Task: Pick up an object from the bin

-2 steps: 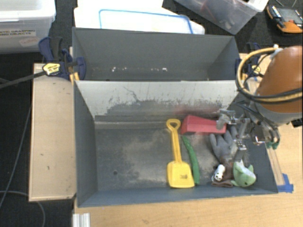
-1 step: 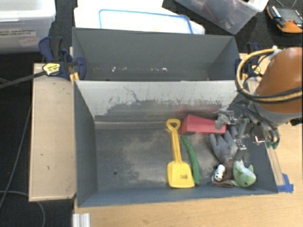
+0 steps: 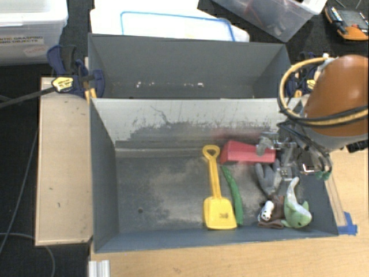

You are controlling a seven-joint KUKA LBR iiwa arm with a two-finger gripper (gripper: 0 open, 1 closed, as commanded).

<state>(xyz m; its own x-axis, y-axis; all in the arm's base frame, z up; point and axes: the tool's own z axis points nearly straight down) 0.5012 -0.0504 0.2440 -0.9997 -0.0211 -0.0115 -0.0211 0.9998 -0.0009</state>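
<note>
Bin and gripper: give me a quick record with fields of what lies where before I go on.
gripper: gripper low at the right end of the bin
nearest things: red block by the back wall, just left of it; grey object beneath it
front right corner: green soft toy; small white and brown thing beside it
middle: yellow toy shovel, blade toward the front; green stick along its right side
held: cannot tell

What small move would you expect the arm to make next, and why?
Probably a short move straight down. The gripper hangs over the grey thing just below the red block at the right end of the bin. It appears to be above the grey thing rather than round it.
</note>
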